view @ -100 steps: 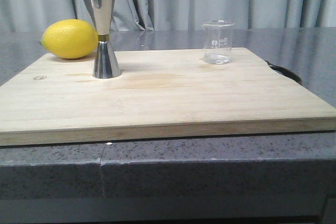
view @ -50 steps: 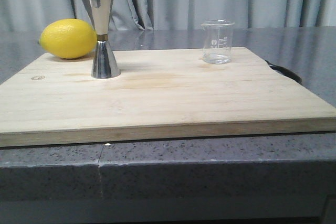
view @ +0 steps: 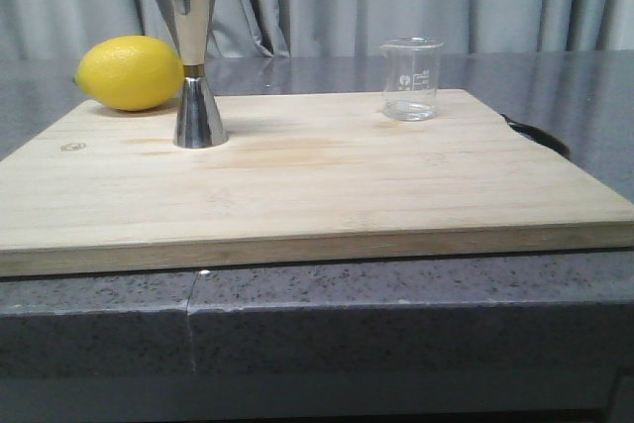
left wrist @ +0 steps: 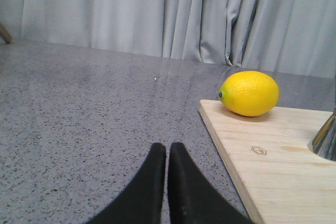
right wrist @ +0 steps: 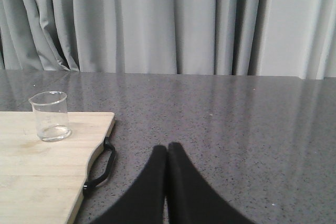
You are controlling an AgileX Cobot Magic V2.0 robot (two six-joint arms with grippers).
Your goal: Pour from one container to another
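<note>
You are looking at a wooden board whose whole near and middle surface is lying bare, so a gripper is getting free passage there. Toward the board's far left corner, the steel jigger is standing upright, with the lemon just beside it on the left, crowding that corner. Toward the board's far right corner, the glass beaker is standing alone, well apart from the jigger, leaving an open lane between them.
</note>
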